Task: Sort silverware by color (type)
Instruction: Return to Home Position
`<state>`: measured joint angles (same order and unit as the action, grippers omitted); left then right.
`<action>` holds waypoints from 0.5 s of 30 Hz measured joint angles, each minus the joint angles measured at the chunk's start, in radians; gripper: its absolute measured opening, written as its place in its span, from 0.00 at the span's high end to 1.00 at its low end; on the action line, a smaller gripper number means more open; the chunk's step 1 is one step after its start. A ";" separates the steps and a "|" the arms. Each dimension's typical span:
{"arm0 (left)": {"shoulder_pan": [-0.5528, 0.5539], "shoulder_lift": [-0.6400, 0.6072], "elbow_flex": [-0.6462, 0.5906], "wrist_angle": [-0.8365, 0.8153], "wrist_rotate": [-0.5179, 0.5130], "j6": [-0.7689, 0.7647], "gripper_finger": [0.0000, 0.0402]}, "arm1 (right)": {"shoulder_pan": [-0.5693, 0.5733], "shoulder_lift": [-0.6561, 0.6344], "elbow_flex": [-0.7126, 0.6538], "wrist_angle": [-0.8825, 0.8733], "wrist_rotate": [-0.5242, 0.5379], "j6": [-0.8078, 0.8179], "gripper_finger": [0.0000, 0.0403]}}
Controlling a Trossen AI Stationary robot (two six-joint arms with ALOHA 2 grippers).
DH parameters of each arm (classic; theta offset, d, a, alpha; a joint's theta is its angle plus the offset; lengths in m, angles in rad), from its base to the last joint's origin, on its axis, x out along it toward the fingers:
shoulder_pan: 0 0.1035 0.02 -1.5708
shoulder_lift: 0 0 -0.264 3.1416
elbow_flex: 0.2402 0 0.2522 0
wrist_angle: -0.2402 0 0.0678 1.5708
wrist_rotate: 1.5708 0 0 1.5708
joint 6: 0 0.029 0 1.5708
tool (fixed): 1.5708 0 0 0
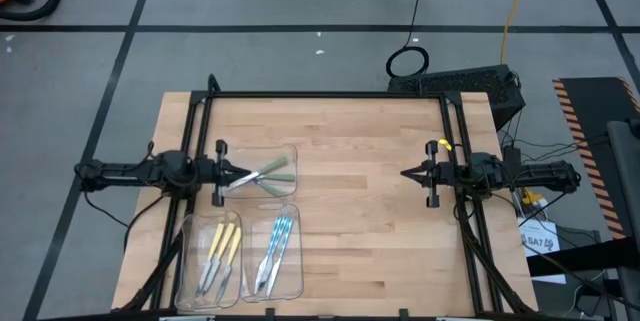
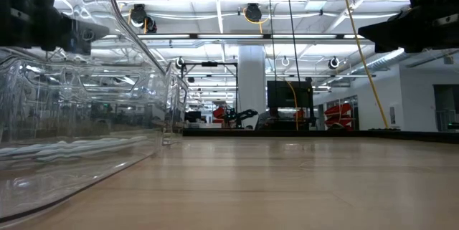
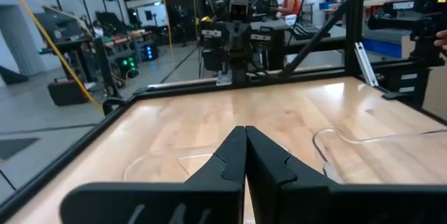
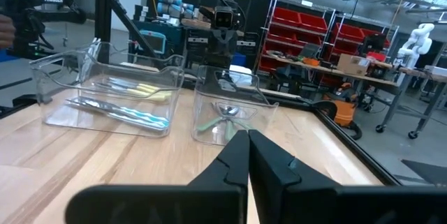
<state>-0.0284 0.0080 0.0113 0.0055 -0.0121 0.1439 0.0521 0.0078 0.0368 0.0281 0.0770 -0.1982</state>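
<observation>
Silverware in trays, just beside left pincer

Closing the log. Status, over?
Left gripper shut, empty. Right gripper shut, empty. Green silverware, yellow, blue in separate trays. Nothing obstructing.

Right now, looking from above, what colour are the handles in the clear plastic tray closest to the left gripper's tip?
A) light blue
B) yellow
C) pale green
C: pale green-handled metal utensils lie in the clear plastic tray at the tip of the shut left gripper.
</observation>
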 joint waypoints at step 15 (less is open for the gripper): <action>0.029 0.077 0.000 -0.002 0.005 -0.063 0.99 | 0.000 0.000 0.000 0.004 0.000 0.000 1.00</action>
<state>0.0006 0.0846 0.0109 0.0040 -0.0072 0.0806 0.0521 0.0078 0.0364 0.0326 0.0769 -0.1982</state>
